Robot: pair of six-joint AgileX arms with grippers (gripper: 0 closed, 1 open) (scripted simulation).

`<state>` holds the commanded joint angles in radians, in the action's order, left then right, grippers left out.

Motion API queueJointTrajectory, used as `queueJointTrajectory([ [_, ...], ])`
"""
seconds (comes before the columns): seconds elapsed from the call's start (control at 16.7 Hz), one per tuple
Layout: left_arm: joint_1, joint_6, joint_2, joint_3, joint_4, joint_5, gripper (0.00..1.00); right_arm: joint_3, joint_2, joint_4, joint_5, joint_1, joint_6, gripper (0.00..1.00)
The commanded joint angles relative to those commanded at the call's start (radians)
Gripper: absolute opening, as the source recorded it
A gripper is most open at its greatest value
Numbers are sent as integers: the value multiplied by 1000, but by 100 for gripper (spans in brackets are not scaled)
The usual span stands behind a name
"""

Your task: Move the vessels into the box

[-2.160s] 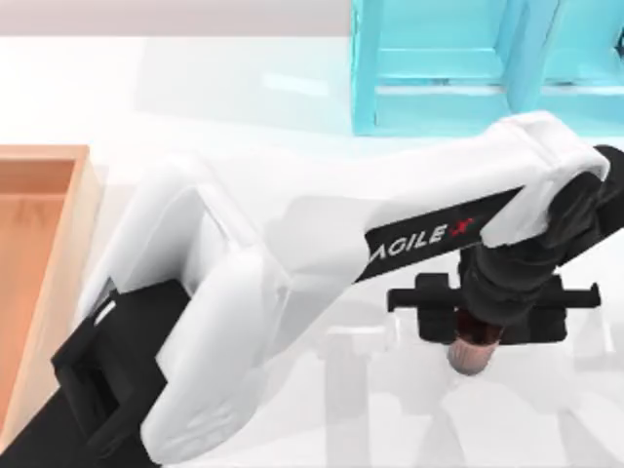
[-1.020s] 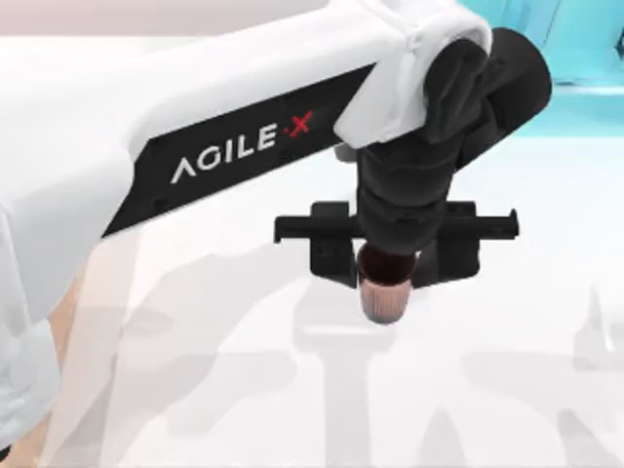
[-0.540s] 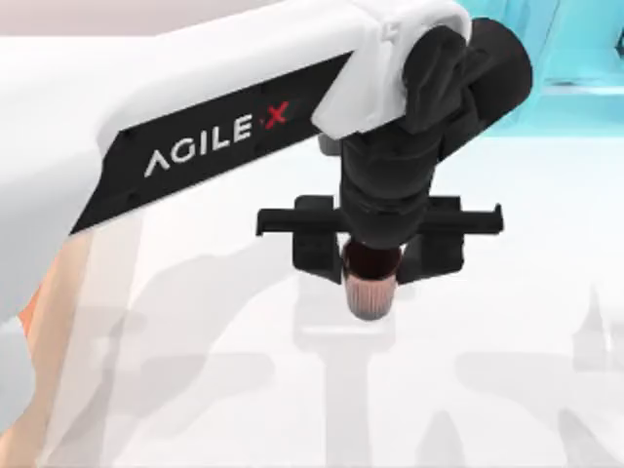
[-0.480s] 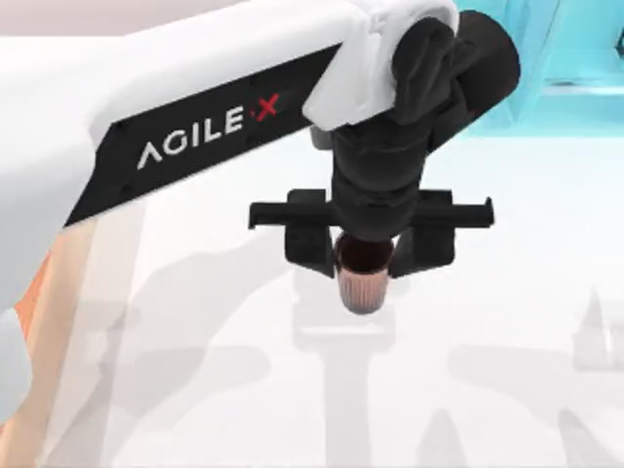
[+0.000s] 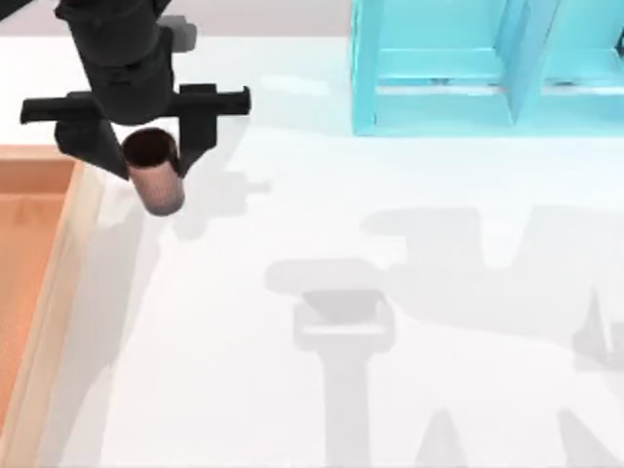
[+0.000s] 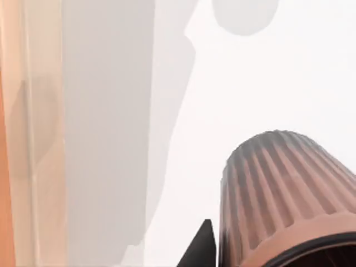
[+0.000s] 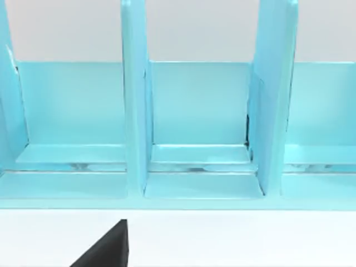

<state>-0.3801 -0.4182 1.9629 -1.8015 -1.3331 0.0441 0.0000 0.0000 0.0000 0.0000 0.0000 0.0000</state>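
Cup (image 5: 156, 174) in transit: your left gripper (image 5: 135, 136) hangs above the white surface (image 5: 390, 244) at the top view's upper left, jaws clamped on the ribbed reddish-brown vessel, which rides tilted, dark mouth up toward the camera. It sits just right of the box (image 5: 60, 263) rim, not yet over the orange-brown floor. The left wrist view has the cup (image 6: 283, 194) well above the surface, w/ the box (image 6: 14, 139) wall along 1 edge. Your right arm is parked, its camera facing the cyan shelf frame (image 7: 194, 128); can't tell its jaw state. My read: carry on left until the cup is fully past the tan wall, keep height so the base clears the rim, then lower close to the floor before letting go. Dropped from high, a tilted cup would likely roll. The 2nd cup can't be placed from these views.
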Motion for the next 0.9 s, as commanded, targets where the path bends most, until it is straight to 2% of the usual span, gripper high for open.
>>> queueJointTrajectory([
  [0.3,335,340,-113,96,-1,-20,0,0,0,0,0,0,0,100],
  [0.48,489,511,-180,160,-2,-26,0,0,0,0,0,0,0,100],
  [0.66,589,634,-238,217,-2,-27,0,0,0,0,0,0,0,100],
  [0.9,643,707,-281,261,1,-25,0,0,0,0,0,0,0,100],
])
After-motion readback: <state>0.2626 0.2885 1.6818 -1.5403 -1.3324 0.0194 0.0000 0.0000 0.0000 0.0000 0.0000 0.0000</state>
